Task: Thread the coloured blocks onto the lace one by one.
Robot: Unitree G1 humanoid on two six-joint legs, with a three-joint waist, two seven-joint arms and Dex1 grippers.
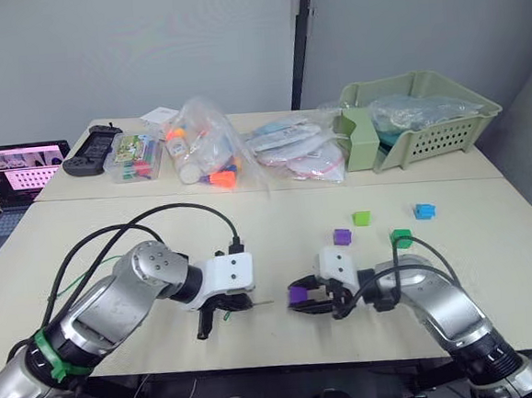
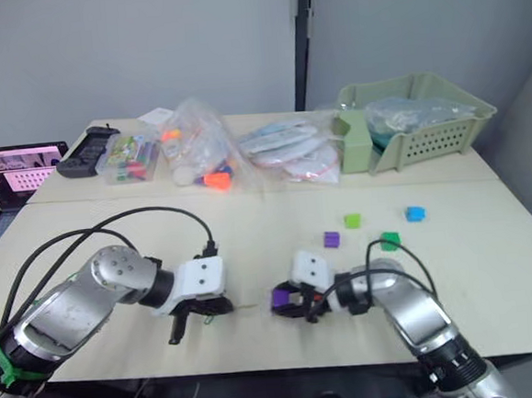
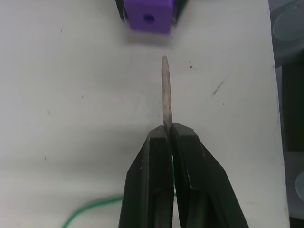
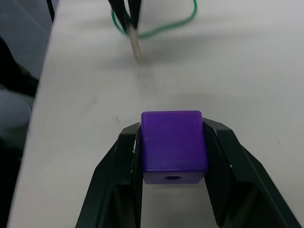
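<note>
The left gripper (image 3: 166, 137) has its two black fingers pinched shut on the lace (image 3: 165, 90), just behind the stiff pale tip, so the tip sticks out ahead of them and the green cord trails back behind the fingers. Facing it, the right gripper (image 4: 173, 156) is clamped on a purple block (image 4: 174, 145), one finger on each side, with the block's hole turned towards the tip. The tip is near the purple block but not touching it, and from the left wrist view it sits a shade off to one side of the hole.

That offset is the main worry. If the tip goes forward as it stands, I'd guess it meets the face beside the hole, and then it either bends, slides back through the fingers, or shoves the purple block askew in its grip. The tip also seems to hang close to the white table (image 1: 249, 219), though height is hard to judge, so it could catch there too.

Beyond the purple block, further from the robot, wait a second purple block (image 1: 342, 236), a lime green block (image 1: 362, 218), a dark green block (image 1: 400, 237) and a blue block (image 1: 424, 210), all loose and unthreaded
</note>
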